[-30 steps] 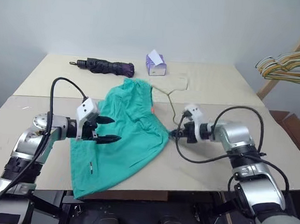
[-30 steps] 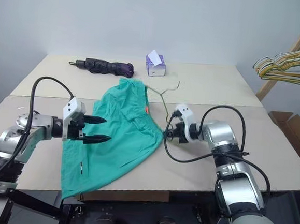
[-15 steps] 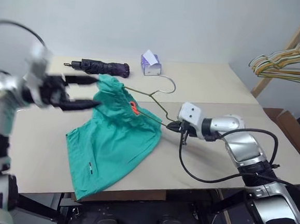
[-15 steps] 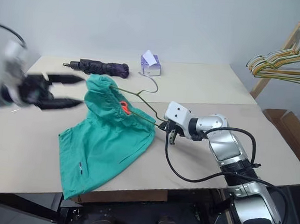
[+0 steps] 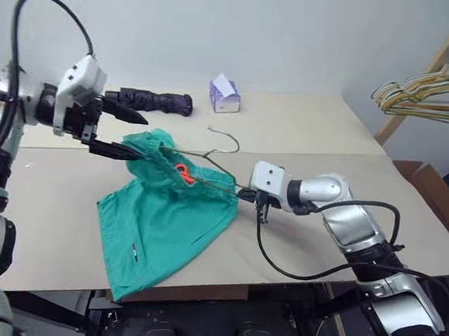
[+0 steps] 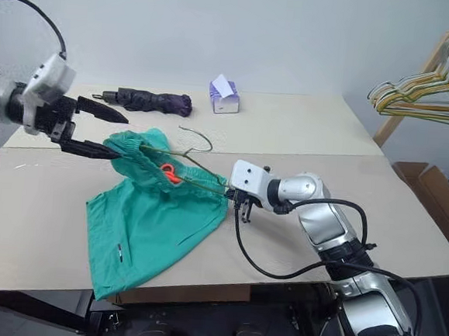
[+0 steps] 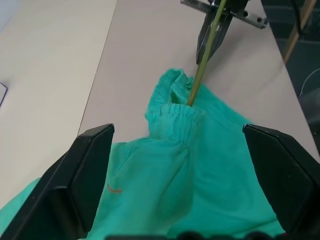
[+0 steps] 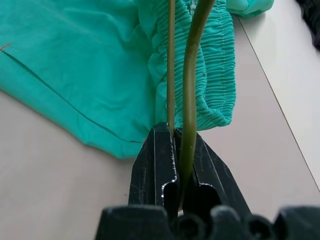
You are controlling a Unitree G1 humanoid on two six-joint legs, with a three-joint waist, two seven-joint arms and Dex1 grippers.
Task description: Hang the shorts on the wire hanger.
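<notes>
My right gripper (image 5: 244, 191) clamps the hanger (image 5: 209, 169), its wire threaded into the shorts (image 5: 166, 218) on the table (image 5: 305, 135). Left gripper (image 5: 126, 134) gapes at the waistband's left. Umbrella (image 5: 156, 99) beyond.

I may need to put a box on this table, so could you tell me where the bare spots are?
Bare room lies on the table right of the tissue box, and at the near left corner beside the shorts. The middle is crowded: shorts, wire hanger, both grippers, with the umbrella behind.
</notes>
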